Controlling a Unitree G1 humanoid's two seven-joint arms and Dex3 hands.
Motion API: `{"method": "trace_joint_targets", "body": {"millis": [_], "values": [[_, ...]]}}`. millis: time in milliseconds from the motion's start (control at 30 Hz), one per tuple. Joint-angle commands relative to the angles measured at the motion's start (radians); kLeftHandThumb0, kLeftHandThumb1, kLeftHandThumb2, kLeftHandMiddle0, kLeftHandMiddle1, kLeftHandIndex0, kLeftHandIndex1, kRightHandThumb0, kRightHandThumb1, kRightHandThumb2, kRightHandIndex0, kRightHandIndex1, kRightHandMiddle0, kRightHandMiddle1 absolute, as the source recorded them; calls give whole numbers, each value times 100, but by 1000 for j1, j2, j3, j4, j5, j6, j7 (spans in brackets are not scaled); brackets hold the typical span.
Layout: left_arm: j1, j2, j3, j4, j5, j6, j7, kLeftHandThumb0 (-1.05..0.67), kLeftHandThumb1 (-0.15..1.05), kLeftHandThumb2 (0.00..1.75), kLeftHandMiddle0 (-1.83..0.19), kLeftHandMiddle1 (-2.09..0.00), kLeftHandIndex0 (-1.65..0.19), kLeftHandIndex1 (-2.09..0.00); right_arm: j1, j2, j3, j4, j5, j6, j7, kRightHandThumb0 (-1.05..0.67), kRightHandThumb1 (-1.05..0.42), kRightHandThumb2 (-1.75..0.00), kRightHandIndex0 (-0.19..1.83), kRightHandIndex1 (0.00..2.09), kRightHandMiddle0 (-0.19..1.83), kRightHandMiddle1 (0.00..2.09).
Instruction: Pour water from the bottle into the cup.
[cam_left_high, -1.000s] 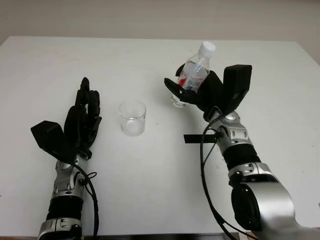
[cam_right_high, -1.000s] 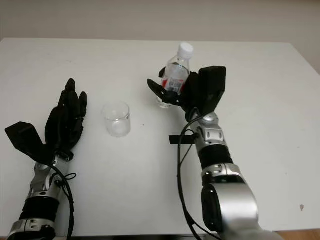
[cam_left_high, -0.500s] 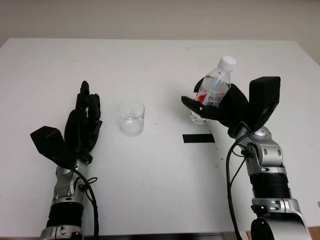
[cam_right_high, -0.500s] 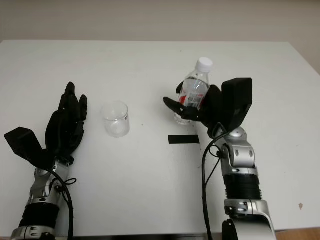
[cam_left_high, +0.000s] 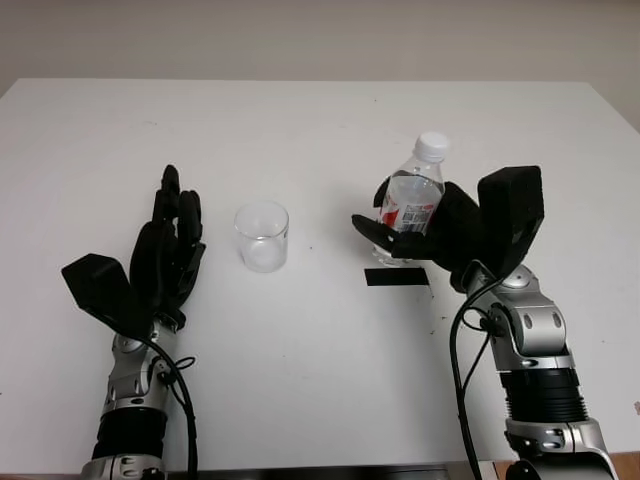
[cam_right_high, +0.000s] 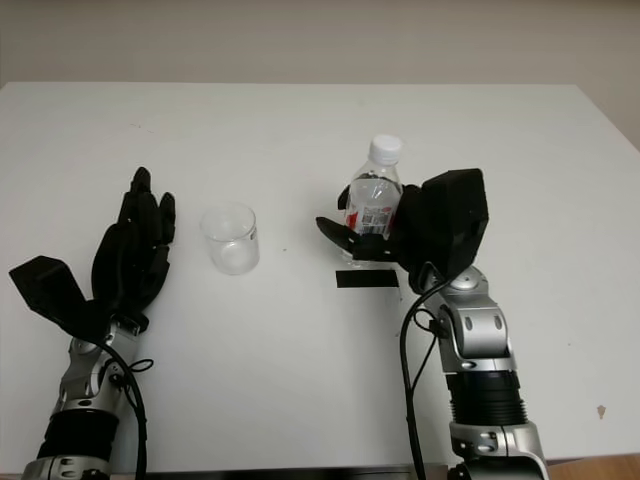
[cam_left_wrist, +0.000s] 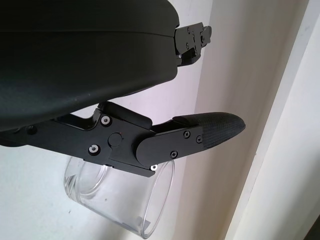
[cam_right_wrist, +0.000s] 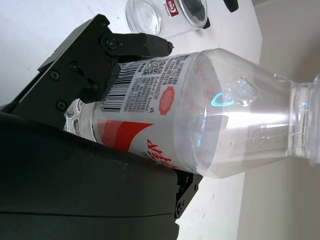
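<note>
A clear plastic bottle (cam_left_high: 411, 203) with a red-and-white label and a white cap (cam_left_high: 432, 145) stands upright in my right hand (cam_left_high: 388, 228), which is shut on its lower body. Its base hangs at or just above a black tape mark (cam_left_high: 396, 277); I cannot tell if it touches the table. In the right wrist view the fingers (cam_right_wrist: 95, 55) wrap the bottle (cam_right_wrist: 170, 110). An empty clear cup (cam_left_high: 263, 236) stands left of the bottle, apart from it. My left hand (cam_left_high: 168, 245) is open, just left of the cup; the left wrist view has the cup (cam_left_wrist: 122, 200) beside its finger (cam_left_wrist: 210, 130).
The white table (cam_left_high: 320, 130) stretches wide behind the cup and bottle, with its far edge against a pale wall. A black cable (cam_left_high: 458, 350) loops along the right forearm.
My right hand carried the bottle from farther back toward me and lower, ending over the black tape mark. The cup and left hand stayed put.
</note>
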Motion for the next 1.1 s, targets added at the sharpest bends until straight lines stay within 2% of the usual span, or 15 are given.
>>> {"method": "trace_joint_targets", "body": {"millis": [0,467,833,933,1000,1067], "values": [[12,3,0,-14,-1,2,-5,-72,105,60,14,-5,17,-5,6,-5,-6,-25,2,12,-3,-15,-76,-84,183,209,150,209],[16,17,7,-25,-12,20,-19,-72,105,58,13,-5,16,-5,46,15,-14,58,-3,-85,-1,-17,-75,-85,183,209,150,209],[17,22,10,-31,-12,25,-22,-70,105,59,13,-6,16,-6,49,11,-8,82,-5,-82,8,-18,-75,-83,183,209,156,209],[17,22,11,-31,-11,22,-24,-70,105,60,13,-5,16,-6,54,2,-2,90,-13,-100,25,-17,-79,-77,183,209,159,209],[18,22,11,-34,-11,26,-21,-70,105,60,13,-6,16,-6,57,-4,1,97,-14,-115,43,-17,-84,-66,181,209,154,209],[20,23,12,-36,-11,27,-22,-70,105,59,13,-6,16,-6,60,-11,5,99,-17,-122,57,-19,-93,-42,148,209,121,209]]}}
